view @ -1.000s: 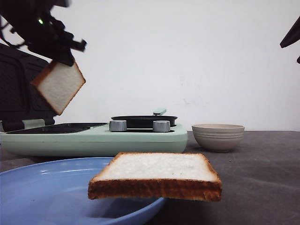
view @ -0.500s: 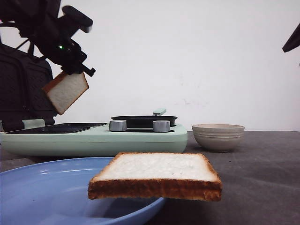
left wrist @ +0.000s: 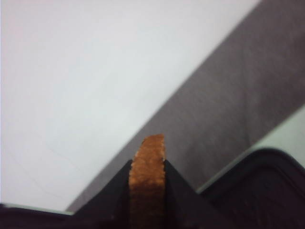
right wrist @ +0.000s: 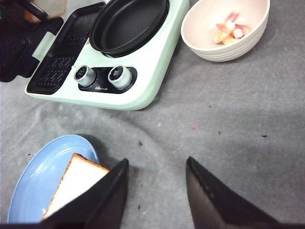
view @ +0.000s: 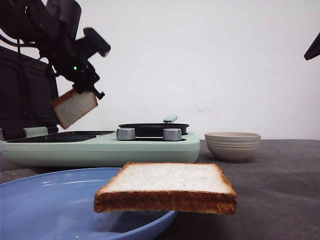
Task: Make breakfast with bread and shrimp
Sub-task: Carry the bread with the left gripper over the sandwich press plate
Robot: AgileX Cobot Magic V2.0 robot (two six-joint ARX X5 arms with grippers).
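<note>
The grey, speckled counter (right wrist: 248, 124) carries all items. Largest on it is the mint-green breakfast appliance (view: 100, 147), standing at far left. Its black ribbed lid (view: 25, 95) stands raised at the left end, above a black ridged grill plate (right wrist: 59, 64). A round black pan (right wrist: 128, 24) with a green handle sits on the right half, behind two silver knobs (view: 149, 134).

A round blue plate (view: 45, 205) lies near left. One square slice of white bread with browned crust (view: 167, 187) lies flat on it, its right side overhanging the plate rim.

A beige ribbed bowl (view: 232, 145) stands just right of the appliance, apart from it. The right wrist view shows pink and pale shrimp pieces (right wrist: 228, 29) inside.

The left gripper (view: 80, 95) hangs above the left half of the appliance. Its fingers are clenched on a second bread slice (view: 74, 107), held by an upper corner, tilted, clear of the grill plate. The left wrist view shows the brown crust edge (left wrist: 147, 176) pinched between both black fingers (left wrist: 178, 191).

The right gripper (right wrist: 155, 191) is high at the right edge of the front view. Its wrist view shows the fingers released, spread wide, grasping nothing, above bare counter beside the plate.
</note>
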